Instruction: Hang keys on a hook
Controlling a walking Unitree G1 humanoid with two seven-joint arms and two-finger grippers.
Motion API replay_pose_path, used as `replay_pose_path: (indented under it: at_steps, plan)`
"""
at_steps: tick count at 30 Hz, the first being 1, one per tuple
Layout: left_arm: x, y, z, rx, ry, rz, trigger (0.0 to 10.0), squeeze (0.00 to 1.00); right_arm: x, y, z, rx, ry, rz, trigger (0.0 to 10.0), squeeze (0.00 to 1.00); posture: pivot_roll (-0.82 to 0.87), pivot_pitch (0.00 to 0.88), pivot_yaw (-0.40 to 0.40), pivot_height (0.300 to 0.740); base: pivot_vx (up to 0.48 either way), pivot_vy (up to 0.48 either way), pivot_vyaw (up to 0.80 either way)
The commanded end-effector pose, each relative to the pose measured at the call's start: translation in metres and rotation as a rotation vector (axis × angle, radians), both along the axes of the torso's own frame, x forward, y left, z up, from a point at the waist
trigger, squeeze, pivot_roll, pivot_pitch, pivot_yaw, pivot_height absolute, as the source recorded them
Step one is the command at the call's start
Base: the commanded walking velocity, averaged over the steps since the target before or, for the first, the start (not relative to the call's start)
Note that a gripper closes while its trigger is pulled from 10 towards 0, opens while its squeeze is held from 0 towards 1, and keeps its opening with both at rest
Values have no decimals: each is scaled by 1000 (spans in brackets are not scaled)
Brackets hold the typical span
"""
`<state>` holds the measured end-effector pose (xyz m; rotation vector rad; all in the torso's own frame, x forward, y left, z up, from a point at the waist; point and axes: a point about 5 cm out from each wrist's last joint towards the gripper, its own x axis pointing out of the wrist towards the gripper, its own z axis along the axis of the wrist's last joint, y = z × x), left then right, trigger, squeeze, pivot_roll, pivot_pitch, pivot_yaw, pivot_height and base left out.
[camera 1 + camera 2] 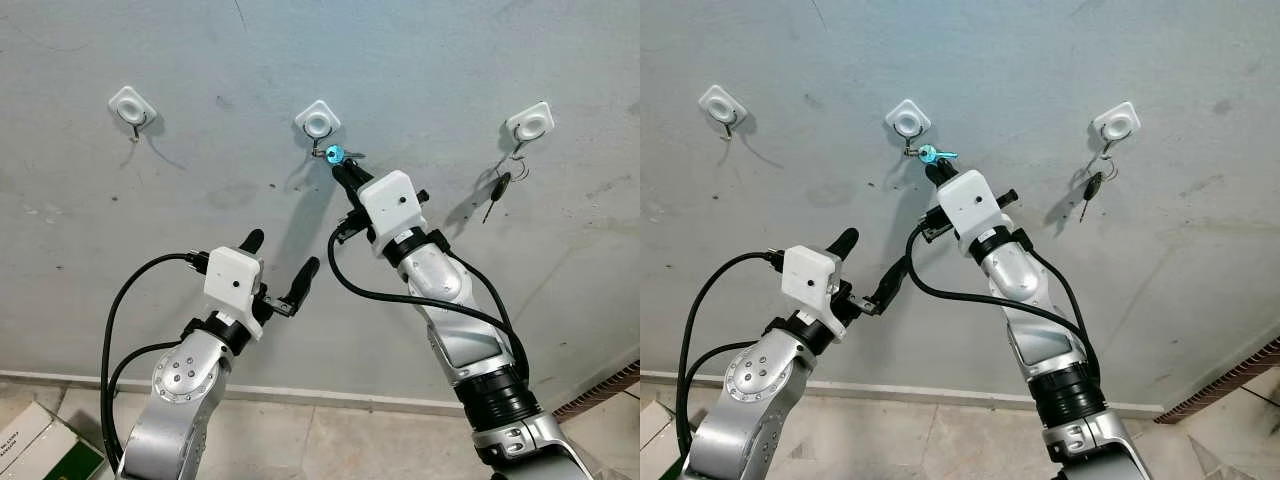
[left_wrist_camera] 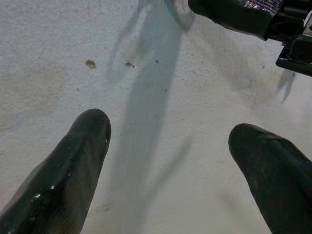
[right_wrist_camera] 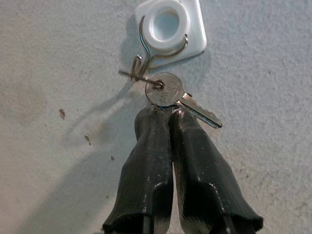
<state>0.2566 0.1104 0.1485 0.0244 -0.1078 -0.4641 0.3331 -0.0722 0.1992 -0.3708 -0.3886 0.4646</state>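
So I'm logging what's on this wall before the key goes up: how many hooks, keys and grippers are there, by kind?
Wall hooks: 3, left, middle, right
Keys: 2, the silver key pinched in the right gripper at the middle hook, and a dark key hanging from the right hook
Grippers: 2, counting the open left gripper
Total: 7

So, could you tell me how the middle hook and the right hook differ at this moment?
The middle hook has a key held up to it by the right gripper, fingers shut on it; the right hook has dark keys hanging freely, untouched. Both are white square pads with wire hooks on the same wall.
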Motion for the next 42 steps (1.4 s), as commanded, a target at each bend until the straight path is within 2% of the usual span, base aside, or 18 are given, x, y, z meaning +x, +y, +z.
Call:
replay_pose_path:
  at_steps: [1,6,22,26,32,42]
  plan:
    - [1,-1,1,4,-7,-1,10000,0,-3,2,2,-14,-19,19,10000,0,28,28,24,740,0,0,0]
    - [1,-2,1,4,-8,-4,10000,0,-6,4,-3,-82,-58,30,10000,0,26,24,25,740,0,0,0]
    - [2,-3,2,-3,-11,-1,10000,0,-9,7,-18,-146,-40,45,10000,0,27,28,23,740,0,0,0]
    - [2,-3,11,-46,-47,-4,10000,0,-9,6,-23,-160,-28,42,10000,0,26,31,21,740,0,0,0]
    - [3,-3,21,-66,-81,-7,10000,0,-7,4,-29,-182,-16,27,10000,0,26,31,21,740,0,0,0]
    - [-8,9,19,-39,-65,11,10000,0,-4,5,-29,-186,-21,20,10000,0,36,36,21,740,0,0,0]
